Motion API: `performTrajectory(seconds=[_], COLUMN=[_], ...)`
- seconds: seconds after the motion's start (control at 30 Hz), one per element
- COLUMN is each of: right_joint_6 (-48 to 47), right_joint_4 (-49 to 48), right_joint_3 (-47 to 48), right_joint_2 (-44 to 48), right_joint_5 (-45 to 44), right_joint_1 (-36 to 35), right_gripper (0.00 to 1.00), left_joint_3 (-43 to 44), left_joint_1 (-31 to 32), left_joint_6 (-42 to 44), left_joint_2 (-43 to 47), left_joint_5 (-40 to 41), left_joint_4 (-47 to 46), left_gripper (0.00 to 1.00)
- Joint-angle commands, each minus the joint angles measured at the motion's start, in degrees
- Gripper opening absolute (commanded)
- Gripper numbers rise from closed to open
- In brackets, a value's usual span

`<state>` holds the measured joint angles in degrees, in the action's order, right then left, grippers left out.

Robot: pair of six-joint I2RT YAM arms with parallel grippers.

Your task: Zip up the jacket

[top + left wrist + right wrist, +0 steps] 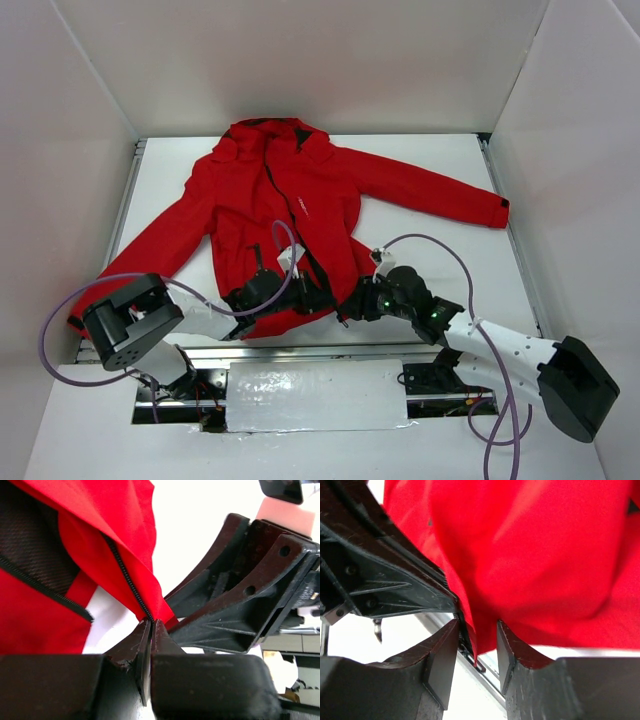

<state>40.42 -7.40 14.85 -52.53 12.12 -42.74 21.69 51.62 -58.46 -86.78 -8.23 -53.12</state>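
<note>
Jacket (300, 200) lies flat on the counter (440, 260), hood far, hem at the near edge, front open at least along the lower part. Both arms work the near hem at centre.

Left gripper (151, 630) is pinched together on the bottom end of one zip tape (127, 580). Right gripper (475, 650) has its jaws apart, with a red fabric edge hanging between them, not clamped.

Risks:
- The right gripper could close on loose cloth rather than the zip end. The fold hides what sits between the jaws, and I can't find the slider in any view.
- The grippers are just beside each other, so any sideways correction could knock one into the other.
- The other zip half (45, 587) lies well apart from the held one. Pulling the hem without lining them up would bunch the fabric.
- The hem lies just short of the metal rail (380, 350) at the counter's near edge, where a fingertip or tape end could snag in the slot.

Around: the left arm's purple cable (283, 235) loops over the lower front of the jacket and could drag cloth. The right-side sleeve (440, 195) is spread out and not in the way.
</note>
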Motion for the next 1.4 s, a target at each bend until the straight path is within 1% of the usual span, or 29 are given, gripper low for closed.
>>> performTrajectory(seconds=[0.0,0.07,0.2,0.37,0.47,0.5,0.6,0.63,0.67,0.73,0.8,0.83,0.93,1.0,1.03,1.13,1.37], right_joint_6=[-2.9,-2.5,-1.5,-1.8,-1.8,-1.7,-1.8,-1.8,-1.8,-1.5,-1.4,-1.3,-1.0,-0.6,-0.4,0.5,1.4], right_joint_4=[-4.7,-6.0,-6.5,-6.7,-8.9,-9.6,-11.7,-12.0,-12.2,-12.3,-12.3,-12.4,-13.5,-15.2,-16.1,-19.2,-21.2], right_joint_3=[-0.2,-0.5,-1.2,-2.8,-4.3,-4.7,-5.5,-5.6,-5.7,-5.9,-6.1,-6.1,-6.8,-7.2,-7.4,-7.7,-7.7], right_joint_2=[0.6,-0.1,-0.3,2.9,5.2,5.8,7.8,8.7,9.1,10.3,10.9,11.3,11.4,11.1,10.5,9.5,8.4], right_joint_5=[4.9,5.5,5.4,5.2,7.3,8.1,11.0,11.6,12.1,13.1,14.0,15.0,17.0,18.0,19.6,21.6,22.9], right_joint_1=[0.1,0.1,0.1,0.1,0.3,0.3,0.2,0.1,0.2,0.3,0.3,0.2,0.2,0.3,0.3,0.2,0.2], right_gripper=[0.44,0.44,0.45,0.49,0.49,0.48,0.40,0.33,0.29,0.26,0.29,0.34,0.40,0.38,0.38,0.38,0.35], left_joint_3=[0.6,0.5,-1.1,-2.1,-4.0,-4.4,-4.6,-4.6,-4.6,-4.5,-4.0,-3.9,-3.3,-2.8,-2.4,-1.6,-2.5], left_joint_1=[0.1,0.1,0.1,0.0,0.1,0.1,0.0,0.1,0.0,0.1,0.0,0.1,0.0,0.1,0.1,0.0,0.1], left_joint_6=[1.1,1.2,1.2,3.8,4.1,4.1,3.6,3.5,3.5,3.7,4.2,4.7,6.3,7.6,8.0,9.6,12.8], left_joint_2=[3.0,3.5,5.1,6.0,4.8,3.9,1.5,0.9,0.3,-1.0,-1.4,-1.3,0.4,2.0,2.6,3.8,5.1], left_joint_5=[-3.6,-4.8,-7.1,-10.8,-13.1,-13.4,-14.2,-14.2,-14.2,-13.7,-13.0,-12.2,-10.3,-9.6,-8.9,-8.5,-8.5], left_joint_4=[-4.0,-4.6,-9.4,-12.9,-19.4,-21.1,-25.8,-26.4,-27.5,-28.4,-27.4,-26.4,-22.5,-20.5,-17.9,-14.7,-13.8], left_gripper=[0.00,0.00,0.00,0.00,0.00,0.00,0.00,0.00,0.00,0.00,0.00,0.00,0.00,0.00,0.00,0.00,0.00])
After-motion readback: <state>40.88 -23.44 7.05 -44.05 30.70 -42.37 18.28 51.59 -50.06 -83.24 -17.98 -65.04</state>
